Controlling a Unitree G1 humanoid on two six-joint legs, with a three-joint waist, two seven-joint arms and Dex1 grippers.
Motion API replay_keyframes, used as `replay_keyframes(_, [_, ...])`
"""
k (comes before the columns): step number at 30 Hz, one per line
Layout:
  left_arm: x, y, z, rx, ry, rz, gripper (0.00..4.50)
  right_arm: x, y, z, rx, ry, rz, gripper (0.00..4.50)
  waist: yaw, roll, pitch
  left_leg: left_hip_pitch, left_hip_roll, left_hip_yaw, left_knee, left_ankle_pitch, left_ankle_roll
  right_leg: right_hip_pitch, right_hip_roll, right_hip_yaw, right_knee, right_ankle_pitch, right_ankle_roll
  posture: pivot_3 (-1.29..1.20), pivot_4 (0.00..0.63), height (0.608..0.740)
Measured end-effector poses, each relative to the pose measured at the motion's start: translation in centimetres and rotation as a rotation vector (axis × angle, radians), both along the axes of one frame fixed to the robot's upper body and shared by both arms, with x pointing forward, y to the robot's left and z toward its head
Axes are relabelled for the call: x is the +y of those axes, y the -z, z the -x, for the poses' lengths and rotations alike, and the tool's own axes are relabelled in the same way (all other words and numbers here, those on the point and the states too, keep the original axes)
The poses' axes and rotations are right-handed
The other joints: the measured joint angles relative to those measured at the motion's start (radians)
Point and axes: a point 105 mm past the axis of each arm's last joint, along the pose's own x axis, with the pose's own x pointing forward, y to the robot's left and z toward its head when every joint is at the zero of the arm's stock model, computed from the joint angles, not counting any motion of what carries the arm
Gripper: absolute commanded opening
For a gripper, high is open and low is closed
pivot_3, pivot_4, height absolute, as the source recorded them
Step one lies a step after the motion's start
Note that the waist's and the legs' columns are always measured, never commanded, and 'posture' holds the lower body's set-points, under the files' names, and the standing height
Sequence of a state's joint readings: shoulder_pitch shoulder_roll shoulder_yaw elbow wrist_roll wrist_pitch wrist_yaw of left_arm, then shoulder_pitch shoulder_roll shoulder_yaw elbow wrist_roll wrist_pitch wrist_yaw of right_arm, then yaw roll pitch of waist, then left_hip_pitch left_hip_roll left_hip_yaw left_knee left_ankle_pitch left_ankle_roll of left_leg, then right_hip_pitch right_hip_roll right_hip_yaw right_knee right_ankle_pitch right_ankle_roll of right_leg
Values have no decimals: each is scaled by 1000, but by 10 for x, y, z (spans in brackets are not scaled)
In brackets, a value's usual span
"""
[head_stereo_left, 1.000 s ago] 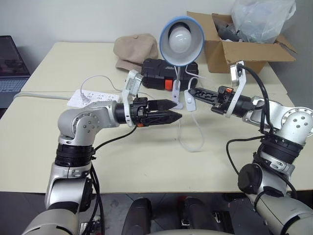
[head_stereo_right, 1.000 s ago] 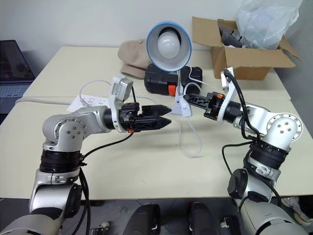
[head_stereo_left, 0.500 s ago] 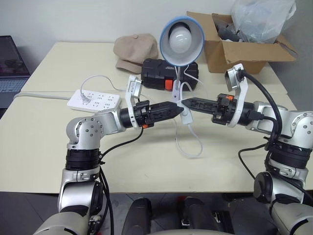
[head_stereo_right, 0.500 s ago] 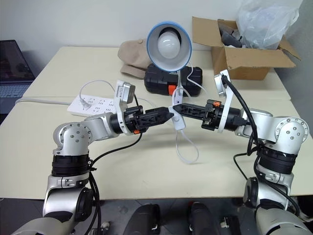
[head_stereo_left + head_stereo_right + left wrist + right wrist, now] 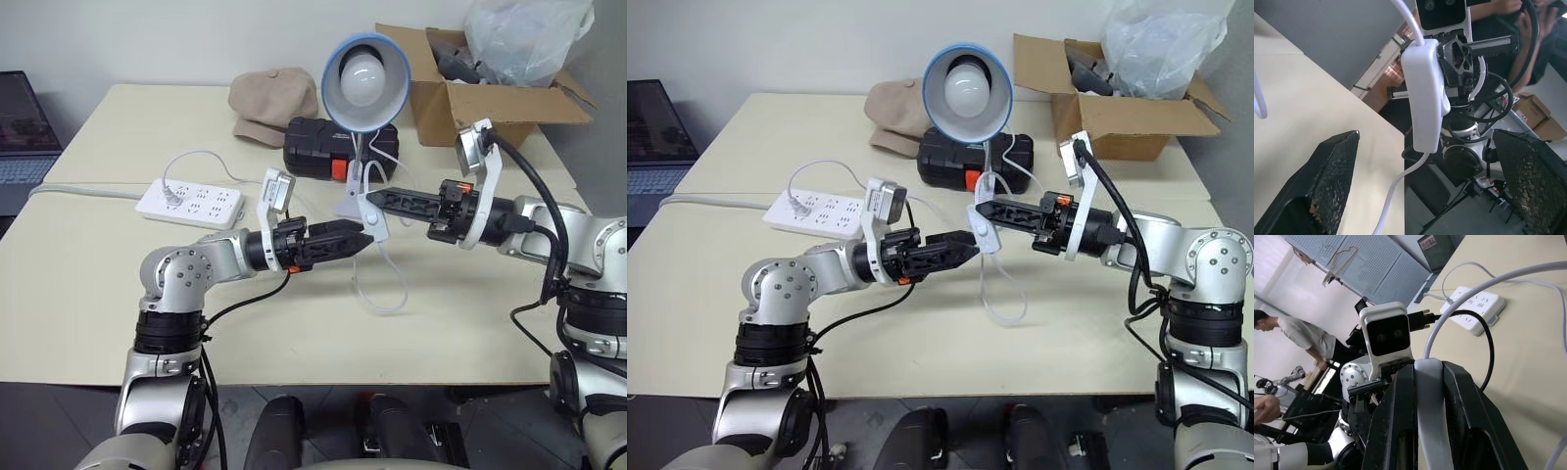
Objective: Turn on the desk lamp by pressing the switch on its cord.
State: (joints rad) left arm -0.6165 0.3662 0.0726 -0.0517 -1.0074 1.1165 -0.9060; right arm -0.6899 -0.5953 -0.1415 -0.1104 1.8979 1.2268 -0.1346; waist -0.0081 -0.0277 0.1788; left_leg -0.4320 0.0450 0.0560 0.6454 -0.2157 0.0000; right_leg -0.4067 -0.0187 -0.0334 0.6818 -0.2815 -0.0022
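**Switch held in mid-air between two level arms**

Both arms reach inward over the counter, forearms roughly level, so that the two grippers meet tip to tip in front of the desk lamp. The right gripper points toward the robot's left with its jaws pressed together on the switch, a slim white bar lifted clear of the counter. The left gripper points toward the robot's right, tipped slightly upward, its jaws spread wide; in the left wrist view the switch stands between the two fingers and apart from both.

The switch's long axis runs close to upright, leaning a little, with the cord leaving it at both ends. Below it the cord hangs in a loop resting on the counter; above it the cord rises toward the lamp's white clip base. The lamp stands behind the grippers, its light-blue shade and globe bulb facing the camera, the bulb unlit.

In the right wrist view the black fingers cover the sides of the switch, so only a narrow white strip shows. The switch's button shows in the left wrist view. The power strip lies to the left, with a white plug in it.
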Motion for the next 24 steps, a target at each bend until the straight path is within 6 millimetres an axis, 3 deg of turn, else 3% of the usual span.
replay_keyframes(13, [-9, -2, -2, 22, -5, 50, 4500, 6, 0, 6, -3, -31, 12, 382, 2, 0, 0, 0, 0, 0, 0, 0, 0, 0, 0, 0, -1, 0, 1, 0, 150, 740])
replay_keyframes(24, [-9, -4, -1, 31, 11, 71, 2544, 6, 1, 6, -4, -38, 22, 382, 2, 0, 0, 0, 0, 0, 0, 0, 0, 0, 0, 0, -1, 0, 1, 0, 150, 740])
